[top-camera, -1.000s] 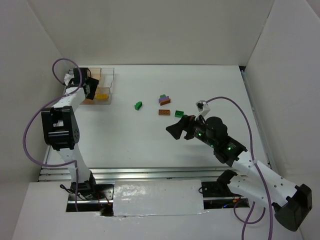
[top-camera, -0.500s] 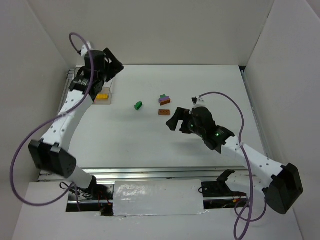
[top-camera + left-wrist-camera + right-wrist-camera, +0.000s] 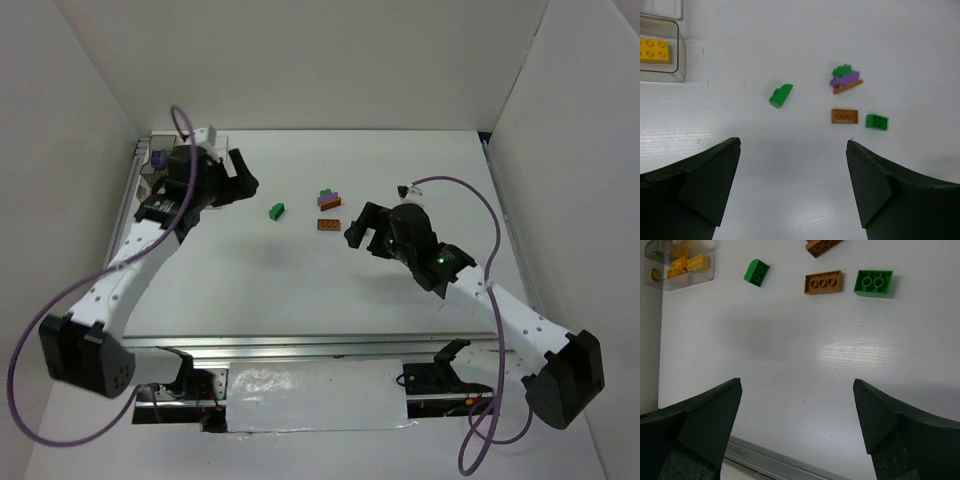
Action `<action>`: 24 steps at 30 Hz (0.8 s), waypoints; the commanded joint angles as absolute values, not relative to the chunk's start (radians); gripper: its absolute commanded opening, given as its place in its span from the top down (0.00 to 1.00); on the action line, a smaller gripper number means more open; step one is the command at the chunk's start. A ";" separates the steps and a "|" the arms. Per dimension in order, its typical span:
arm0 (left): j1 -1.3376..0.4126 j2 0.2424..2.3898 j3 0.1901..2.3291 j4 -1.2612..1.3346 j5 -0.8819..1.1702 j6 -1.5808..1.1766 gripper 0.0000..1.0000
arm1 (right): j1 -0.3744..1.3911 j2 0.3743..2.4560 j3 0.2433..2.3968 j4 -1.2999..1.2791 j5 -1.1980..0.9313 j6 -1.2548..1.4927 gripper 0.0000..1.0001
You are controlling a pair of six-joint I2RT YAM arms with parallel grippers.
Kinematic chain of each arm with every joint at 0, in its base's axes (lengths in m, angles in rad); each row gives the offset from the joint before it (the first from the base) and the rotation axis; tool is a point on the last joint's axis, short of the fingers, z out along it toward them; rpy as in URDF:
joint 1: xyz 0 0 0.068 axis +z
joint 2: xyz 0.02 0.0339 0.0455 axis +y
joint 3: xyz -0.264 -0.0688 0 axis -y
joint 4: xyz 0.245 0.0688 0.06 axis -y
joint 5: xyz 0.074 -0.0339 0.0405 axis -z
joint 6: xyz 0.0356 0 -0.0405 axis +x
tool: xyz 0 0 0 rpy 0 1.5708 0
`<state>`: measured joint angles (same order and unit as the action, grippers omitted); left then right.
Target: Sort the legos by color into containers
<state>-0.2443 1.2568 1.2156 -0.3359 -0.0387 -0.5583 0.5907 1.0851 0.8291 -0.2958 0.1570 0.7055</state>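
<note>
Loose legos lie mid-table: a green rounded brick, a small green, purple and orange stack, a brown brick and a green square brick. My left gripper hangs open and empty, left of the green rounded brick. My right gripper is open and empty just right of the brown brick. The clear containers sit at the far left, mostly behind the left arm; yellow bricks lie in one cell.
White walls enclose the table on three sides. A metal rail runs along the near edge by the arm bases. Purple cables loop off both arms.
The left arm swung away from the containers toward the table's middle and its jaws opened. The right arm moved up and forward, closer to the brown and green bricks.
</note>
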 commanded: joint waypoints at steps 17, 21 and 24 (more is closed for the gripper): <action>-0.359 2.169 1.801 -0.500 -0.173 -0.282 0.16 | 0.563 0.816 0.686 -0.336 0.006 0.589 0.00; -0.362 2.200 1.784 -0.500 -0.212 -0.304 0.16 | 0.560 0.839 0.693 -0.333 0.005 0.577 0.00; -0.362 2.197 1.749 -0.476 -0.210 -0.304 0.16 | 0.563 0.853 0.692 -0.315 -0.028 0.575 0.00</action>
